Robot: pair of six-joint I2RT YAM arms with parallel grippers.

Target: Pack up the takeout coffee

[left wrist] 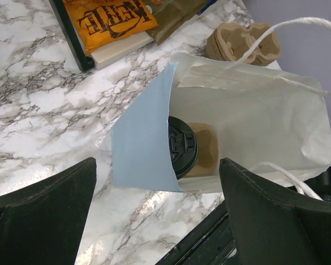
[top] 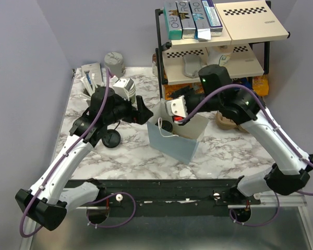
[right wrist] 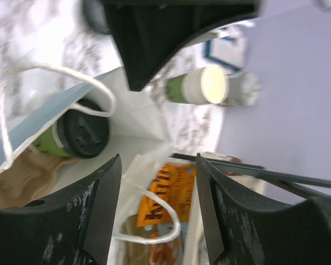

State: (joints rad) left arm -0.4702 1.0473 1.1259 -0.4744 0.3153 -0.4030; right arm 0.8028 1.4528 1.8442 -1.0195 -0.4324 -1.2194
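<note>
Closest to the arms, a loose flat black plastic lid (top: 111,139) is lying on the white marble table (top: 224,151), at about 8 o'clock from the bag. In the middle of the table, the blue-grey paper bag with white string handles (top: 175,143) is standing with its top open. The takeout coffee (right wrist: 81,132), a small green paper cup with a round black lid, is sitting down inside the bag, next to a piece of brown cardboard (left wrist: 205,149).

The left gripper (top: 144,112) is hovering at 9 o'clock from the bag, just beside its edge. Its fingers are spread wide and are holding nothing. The right gripper (right wrist: 157,160) is hanging over the bag's mouth, with its fingers apart and not touching the cup.

At 3 o'clock from the bag a brown cardboard cup tray (top: 227,122) is lying. Farther back, at 11 o'clock, lidless cream-and-green cups (right wrist: 196,85) are standing in a stack. At 1 o'clock a black wire rack (top: 159,52) is standing with boxes on it.
</note>
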